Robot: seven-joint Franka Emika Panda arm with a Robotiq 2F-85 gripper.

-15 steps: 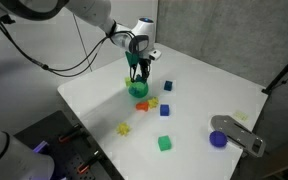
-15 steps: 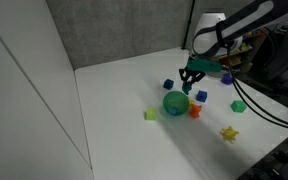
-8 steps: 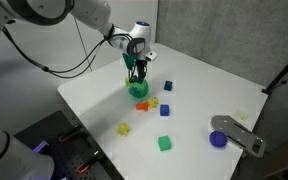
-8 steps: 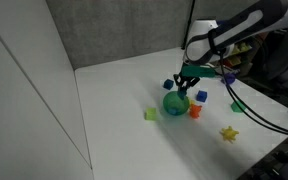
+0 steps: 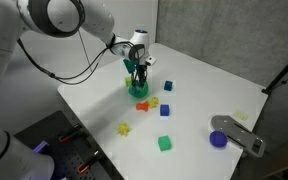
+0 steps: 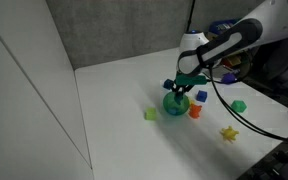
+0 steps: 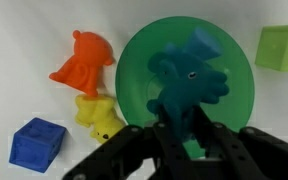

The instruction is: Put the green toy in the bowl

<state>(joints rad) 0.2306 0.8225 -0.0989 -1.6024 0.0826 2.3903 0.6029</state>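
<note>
Now over the bowl (image 7: 134, 90) with the green toy (image 7: 189, 80).
My fingers (image 7: 212, 138) are clamped on it, just above the bowl's middle.

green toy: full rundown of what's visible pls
The green toy is a small dark teal figure with a lumpy, animal-like outline, matte like rubbery plastic. In the wrist view the gripper pinches it between its fingers, and it shows framed by the inside of the bowl. Whether it touches the bowl's floor cannot be told.
</note>
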